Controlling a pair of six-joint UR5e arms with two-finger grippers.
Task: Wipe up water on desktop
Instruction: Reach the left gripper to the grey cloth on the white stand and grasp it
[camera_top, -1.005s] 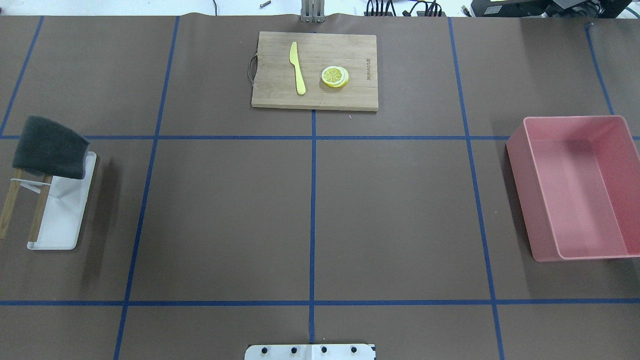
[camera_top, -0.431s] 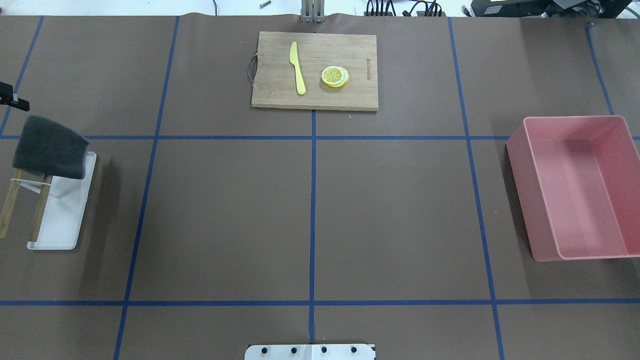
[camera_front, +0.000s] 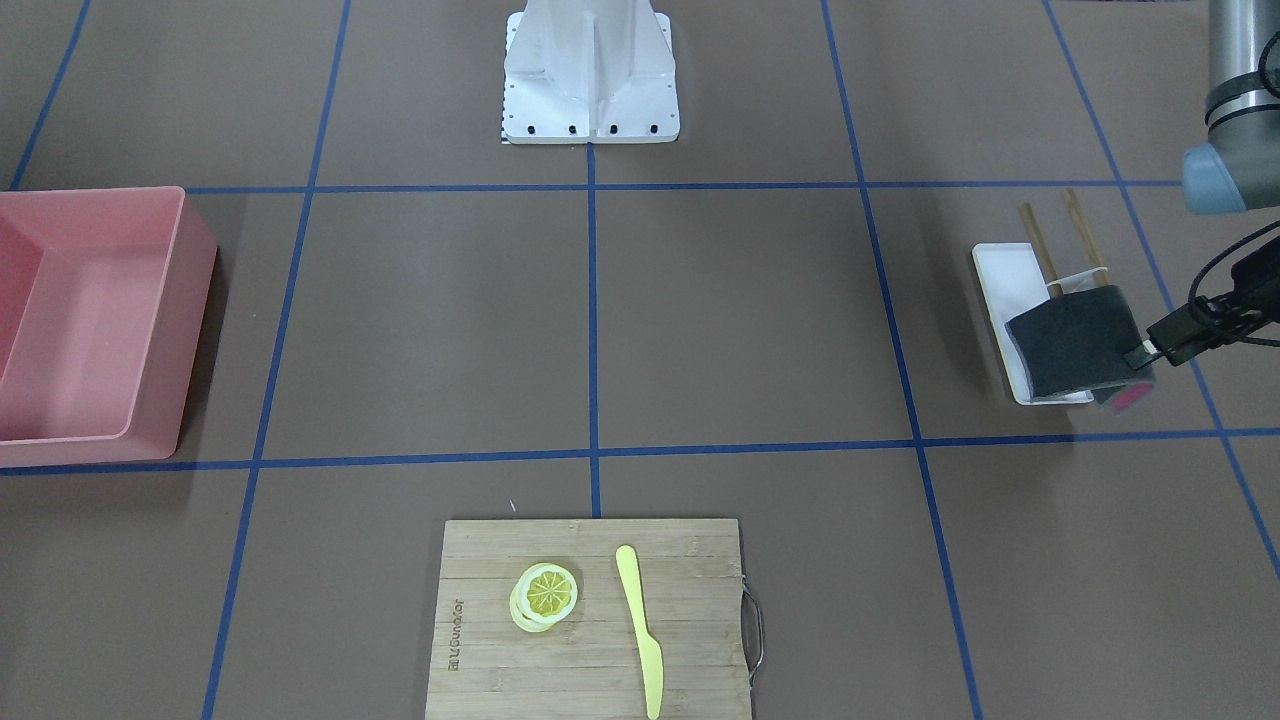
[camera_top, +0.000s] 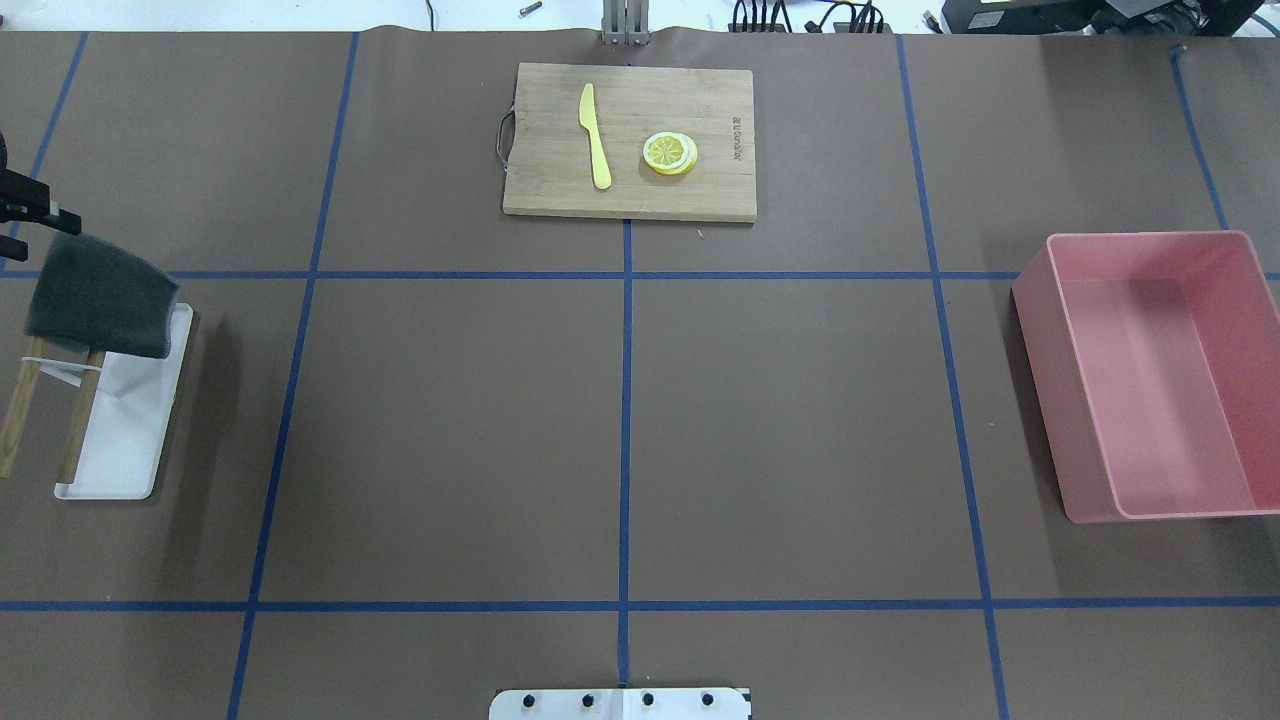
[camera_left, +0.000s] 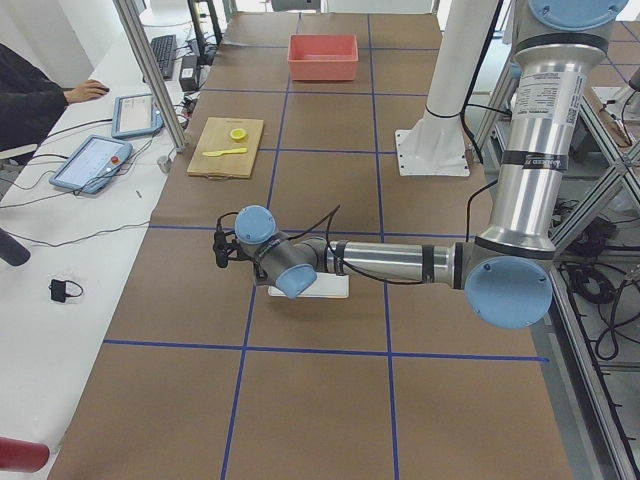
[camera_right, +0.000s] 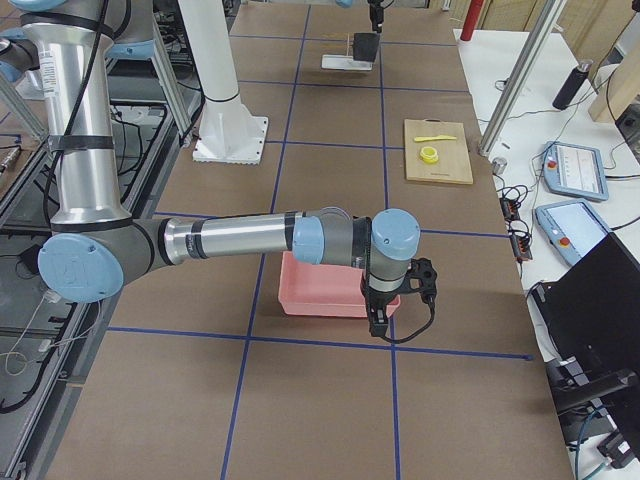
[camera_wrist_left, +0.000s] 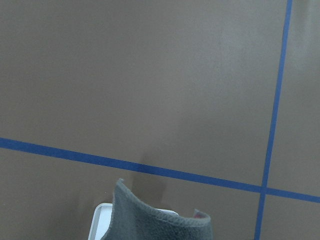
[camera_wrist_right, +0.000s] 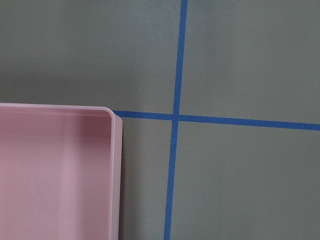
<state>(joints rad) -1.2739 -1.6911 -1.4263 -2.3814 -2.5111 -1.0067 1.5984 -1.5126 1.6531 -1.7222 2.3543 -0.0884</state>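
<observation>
Overhead exterior, left edge: grey cloth (camera_top: 100, 295) hung on wooden rack (camera_top: 48, 415), presumably for easy pickup; desktop (camera_top: 450, 430) not yet wiped; left gripper (camera_left: 222, 250), right gripper (camera_right: 380, 320): opening cannot be told

Two middle rectangles of the matte brown desktop with the blue tape grid (camera_top: 450, 430) are open flat surface, so I have room to sweep either way. Obstacles sit round the edges. Far centre: light bamboo cutting board (camera_top: 550, 180) carrying a flat yellow plastic knife (camera_top: 595, 135) and yellow lemon slices (camera_top: 670, 153), all low. My right side: tall-walled pink plastic bin (camera_top: 1065, 420), and my right arm (camera_right: 240, 238) hangs by one corner of it. My left side: white tray (camera_top: 125, 440) with a wooden rack (camera_top: 78, 430) standing up and a dark grey cloth (camera_top: 100, 295) draped over it; my left arm (camera_front: 1225, 150) is just beside that cloth. White base plate (camera_top: 620, 703) sits at the near edge, centre.
</observation>
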